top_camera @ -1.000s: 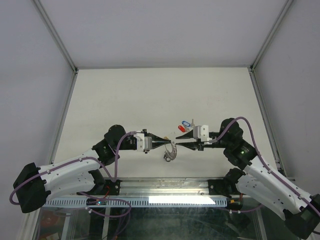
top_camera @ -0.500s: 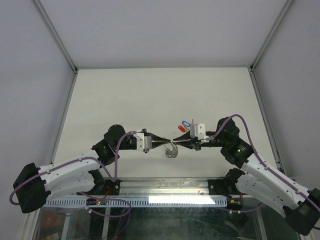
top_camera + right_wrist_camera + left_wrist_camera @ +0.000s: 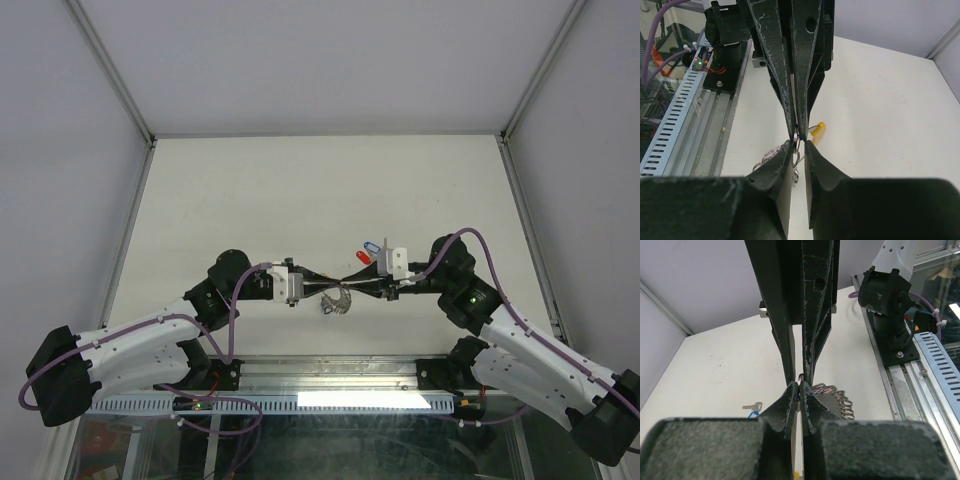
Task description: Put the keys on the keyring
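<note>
Counting what you have: one keyring (image 3: pixel 335 303), two loose keys, and two grippers meeting tip to tip over the table (image 3: pixel 300 190). One of the keys is a red-tagged key (image 3: pixel 362 258) and the other a blue-tagged key (image 3: pixel 372 244); both are tiny and silvery, and they lie side by side on the far side of the right gripper (image 3: pixel 350 290), near its fingers but not touching them. Your keyring shows as a thin silvery loop seen edge-on right at the fingertips, with a beaded, silvery-grey bunch trailing from it on the near side of the jaws. The left gripper (image 3: pixel 336 290) has its jaws pressed together on that thin loop, which stands upright at their very tips. The right gripper's jaws stand a narrow slit apart with the same loop sitting in the slit; you cannot tell from either wrist view whether they actually pinch it. A small yellow piece (image 3: pixel 817 130) lies just beside the left fingertips, and whether it belongs to the ring is unclear.
</note>
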You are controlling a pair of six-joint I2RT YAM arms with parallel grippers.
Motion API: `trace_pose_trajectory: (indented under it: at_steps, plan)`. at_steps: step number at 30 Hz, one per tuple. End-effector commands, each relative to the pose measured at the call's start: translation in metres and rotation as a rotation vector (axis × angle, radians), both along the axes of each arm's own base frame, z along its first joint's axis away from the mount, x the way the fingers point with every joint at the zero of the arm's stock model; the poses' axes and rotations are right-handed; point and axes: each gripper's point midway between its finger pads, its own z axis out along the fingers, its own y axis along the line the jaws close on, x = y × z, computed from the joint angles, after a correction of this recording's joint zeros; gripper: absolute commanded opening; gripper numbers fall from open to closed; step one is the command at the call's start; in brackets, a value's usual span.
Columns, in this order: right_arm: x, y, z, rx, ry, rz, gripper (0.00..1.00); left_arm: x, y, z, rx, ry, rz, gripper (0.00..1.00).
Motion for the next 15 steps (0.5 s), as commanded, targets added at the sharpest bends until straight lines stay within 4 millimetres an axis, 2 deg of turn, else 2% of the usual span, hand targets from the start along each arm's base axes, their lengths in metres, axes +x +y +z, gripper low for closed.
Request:
trace_pose_trajectory:
  at_steps: [1, 5, 10, 13, 15]
  plan:
    - [0.001, 0.004, 0.017, 0.055, -0.045, 0.007, 0.16, -0.005, -0.001, 0.030, -0.078, -0.063, -0.025, 0.00]
    - [0.003, 0.003, 0.016, 0.047, -0.054, -0.004, 0.00, -0.006, 0.000, 0.030, -0.079, -0.063, -0.024, 0.00]
    - [0.007, -0.004, 0.018, 0.013, -0.097, -0.042, 0.00, -0.004, 0.001, 0.028, -0.065, -0.052, -0.009, 0.01]
    - [0.007, -0.011, 0.013, -0.065, -0.095, -0.059, 0.00, -0.001, 0.004, 0.027, -0.052, -0.037, 0.013, 0.20]
    - [0.007, -0.016, 0.012, -0.116, -0.095, -0.067, 0.00, -0.001, 0.006, 0.027, -0.049, -0.035, 0.024, 0.27]
